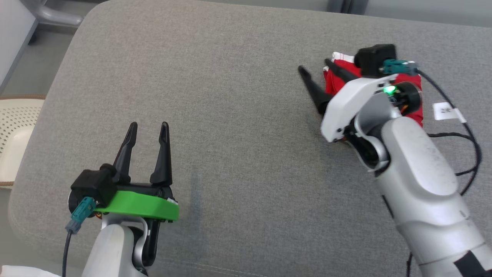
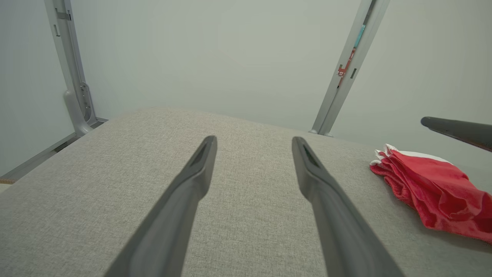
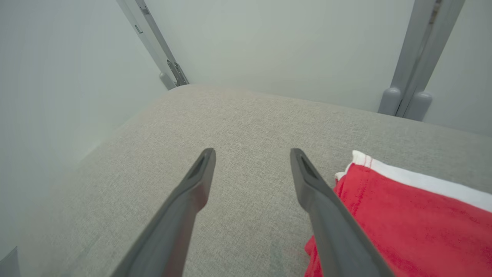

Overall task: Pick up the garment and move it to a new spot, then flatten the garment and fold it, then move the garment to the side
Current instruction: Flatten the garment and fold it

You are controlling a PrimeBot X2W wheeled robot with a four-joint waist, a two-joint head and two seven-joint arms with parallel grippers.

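The folded red garment with white trim (image 1: pixel 333 82) lies at the far right of the grey fabric cushion (image 1: pixel 230 115). The right claw (image 1: pixel 313 64) stands wide open at its left edge, gripping nothing. The left claw (image 1: pixel 149 124) hovers well apart, also wide open and empty.

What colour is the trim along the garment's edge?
White trim on a red fabric garment; clearest in the right wrist view.

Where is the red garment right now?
In the head view the red garment lies on the grey cushion's far right side, partly beneath the open right gripper.
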